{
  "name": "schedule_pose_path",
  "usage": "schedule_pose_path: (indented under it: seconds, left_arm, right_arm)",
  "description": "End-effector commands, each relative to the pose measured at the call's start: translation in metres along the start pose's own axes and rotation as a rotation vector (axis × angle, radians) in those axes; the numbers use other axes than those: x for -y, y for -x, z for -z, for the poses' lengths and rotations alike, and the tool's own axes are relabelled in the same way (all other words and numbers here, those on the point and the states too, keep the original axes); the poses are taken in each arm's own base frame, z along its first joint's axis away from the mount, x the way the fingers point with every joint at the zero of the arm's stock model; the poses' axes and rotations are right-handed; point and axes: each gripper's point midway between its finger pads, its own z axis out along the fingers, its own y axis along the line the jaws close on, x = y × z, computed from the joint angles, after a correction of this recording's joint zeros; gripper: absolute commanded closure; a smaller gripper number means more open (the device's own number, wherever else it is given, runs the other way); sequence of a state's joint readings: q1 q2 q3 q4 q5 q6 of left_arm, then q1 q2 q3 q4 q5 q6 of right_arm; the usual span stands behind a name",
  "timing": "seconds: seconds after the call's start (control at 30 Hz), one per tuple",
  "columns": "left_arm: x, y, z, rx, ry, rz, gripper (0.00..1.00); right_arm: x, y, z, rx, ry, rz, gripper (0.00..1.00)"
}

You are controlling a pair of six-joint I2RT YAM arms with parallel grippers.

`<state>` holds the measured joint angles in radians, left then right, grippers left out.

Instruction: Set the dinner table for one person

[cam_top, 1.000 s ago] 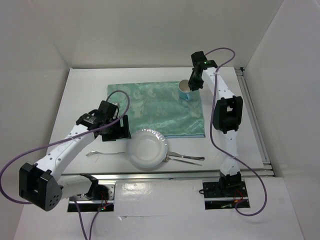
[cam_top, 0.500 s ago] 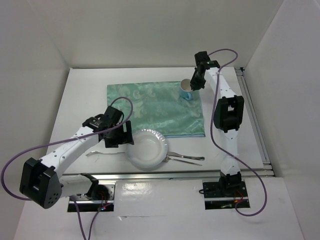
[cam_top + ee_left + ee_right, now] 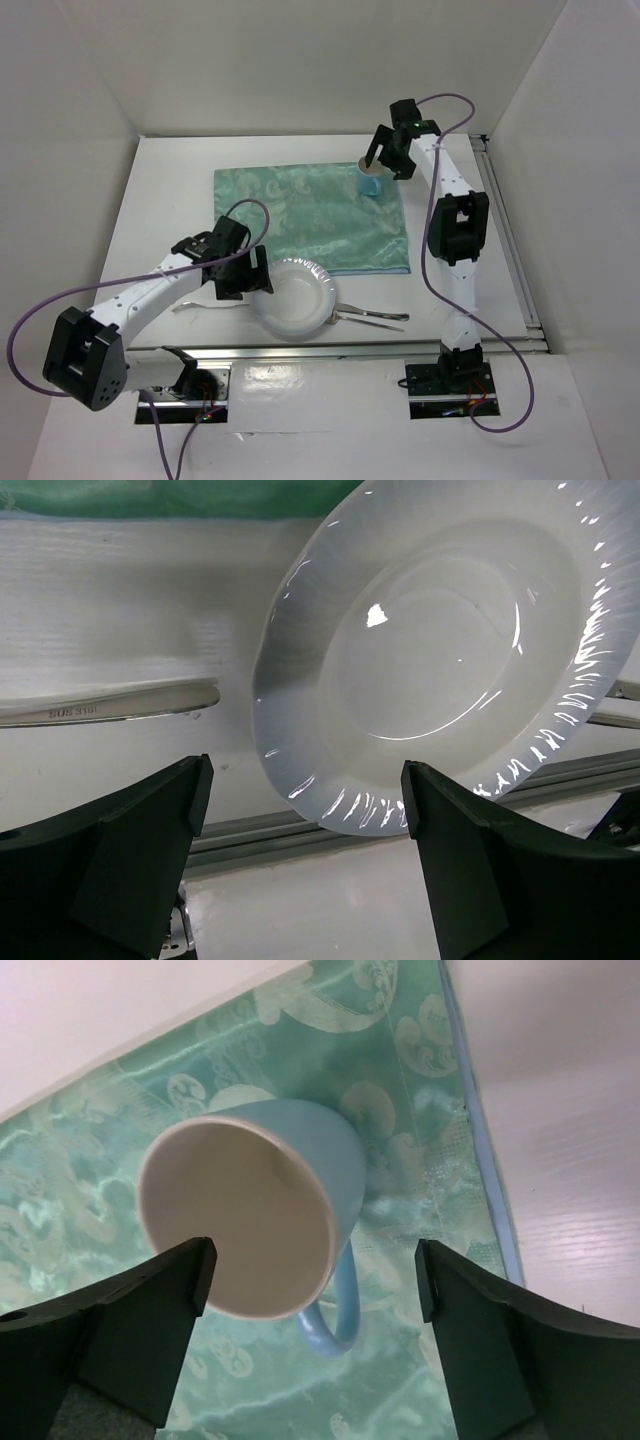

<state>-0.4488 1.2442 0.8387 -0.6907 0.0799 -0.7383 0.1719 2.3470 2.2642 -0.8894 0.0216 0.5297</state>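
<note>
White dinner table (image 3: 170,190) (teal mat (image 3: 300,215) on it) between white walls (image 3: 300,60)

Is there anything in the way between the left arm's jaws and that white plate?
Nothing visible does. The left jaws stand open with the plate rim straight ahead of them. The fork lies off to the side, beside the plate, not in the gap.

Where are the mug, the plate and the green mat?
mug (image 3: 238,1215): right wrist view, inside of the cup.
plate (image 3: 440,650): left wrist view, centre well.
green mat (image 3: 300,215): top external view, middle of the cloth.
</note>
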Motion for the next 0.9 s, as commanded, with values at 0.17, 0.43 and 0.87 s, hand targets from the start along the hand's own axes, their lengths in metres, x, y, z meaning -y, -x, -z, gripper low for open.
schedule_pose_path:
  seconds: [0.17,0.43,0.87]
  left_arm:
    - [0.007,-0.007,-0.029,0.05,-0.122,0.02,0.08]
    - [0.02,0.0,-0.044,0.058,-0.183,0.045,0.19]
    - [0.017,0.001,-0.062,0.059,-0.066,-0.008,0.48]
  right_arm:
    - [-0.039,0.07,0.146,0.305,0.269,-0.026,0.0]
    - [-0.03,0.066,0.204,0.373,0.276,0.002,0.0]
    - [-0.009,0.051,0.215,0.374,0.228,0.009,0.0]
